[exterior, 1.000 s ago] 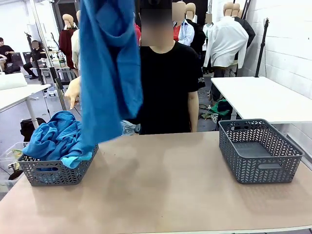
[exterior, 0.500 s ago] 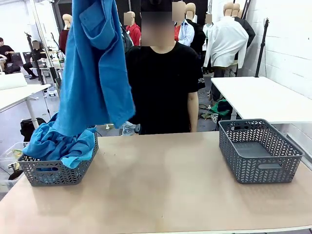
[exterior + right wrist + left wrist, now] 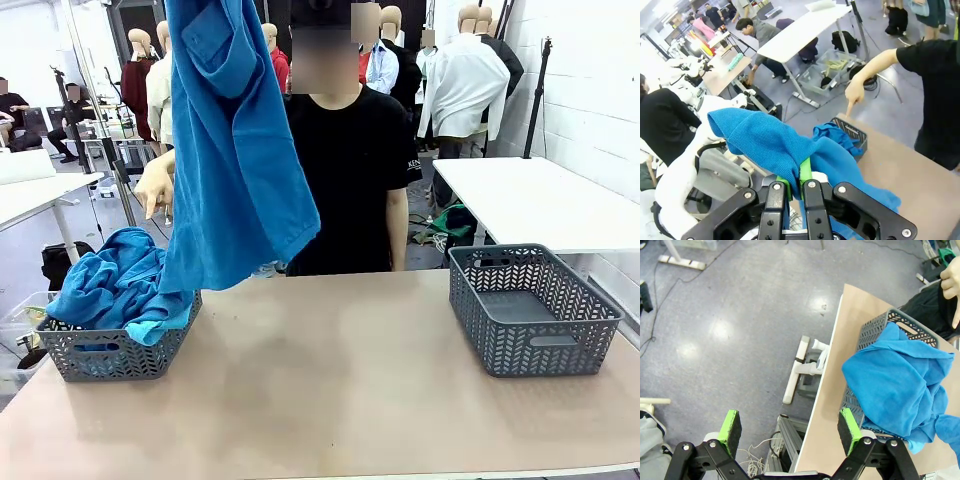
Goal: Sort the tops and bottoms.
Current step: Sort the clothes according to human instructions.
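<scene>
Two tools, right tool clamped on a blue top, left tool spread wide, holding nothing

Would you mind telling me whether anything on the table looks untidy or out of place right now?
Slightly: the blue garments are heaped above the left basket's rim, one fold spilling over its front edge. The right basket sits square, with no clothes visible inside.
</scene>
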Tool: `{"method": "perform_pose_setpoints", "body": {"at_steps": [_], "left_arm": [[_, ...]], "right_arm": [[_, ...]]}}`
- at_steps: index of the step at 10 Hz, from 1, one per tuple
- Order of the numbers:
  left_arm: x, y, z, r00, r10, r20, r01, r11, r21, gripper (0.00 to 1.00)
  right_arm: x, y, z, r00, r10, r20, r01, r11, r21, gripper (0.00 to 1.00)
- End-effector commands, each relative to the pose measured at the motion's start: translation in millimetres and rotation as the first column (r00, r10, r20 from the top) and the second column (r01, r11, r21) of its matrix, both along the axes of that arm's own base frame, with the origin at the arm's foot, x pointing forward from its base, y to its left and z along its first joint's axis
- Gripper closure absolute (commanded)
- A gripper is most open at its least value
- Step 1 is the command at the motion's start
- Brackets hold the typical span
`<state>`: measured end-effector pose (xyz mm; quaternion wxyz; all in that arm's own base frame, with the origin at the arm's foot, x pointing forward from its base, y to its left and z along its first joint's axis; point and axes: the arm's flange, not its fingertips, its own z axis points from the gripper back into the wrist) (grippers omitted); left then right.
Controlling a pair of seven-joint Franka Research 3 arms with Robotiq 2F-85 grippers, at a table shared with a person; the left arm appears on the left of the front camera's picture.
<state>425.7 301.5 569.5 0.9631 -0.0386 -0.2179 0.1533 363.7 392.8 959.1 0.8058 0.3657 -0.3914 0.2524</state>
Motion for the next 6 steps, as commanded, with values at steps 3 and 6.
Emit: {"method": "perform_pose_setpoints", "body": {"at_steps": [3, 6], "left_arm": [[-2.4, -0.2, 0.1, 1.0, -0.001, 0.005, 0.001, 1.0, -0.009, 0.0], [-2.4, -0.2, 0.1, 1.0, -0.001, 0.005, 0.001, 1.0, -0.009, 0.0]], "right_arm": [[-2.7, -4.7, 3.3, 1.0, 0.003, 0.009, -0.003, 1.0, -0.001, 1.0], [0.1, -0.1, 0.0, 1.0, 0.0, 0.0, 0.0, 1.0, 0.0, 1.0]]}}
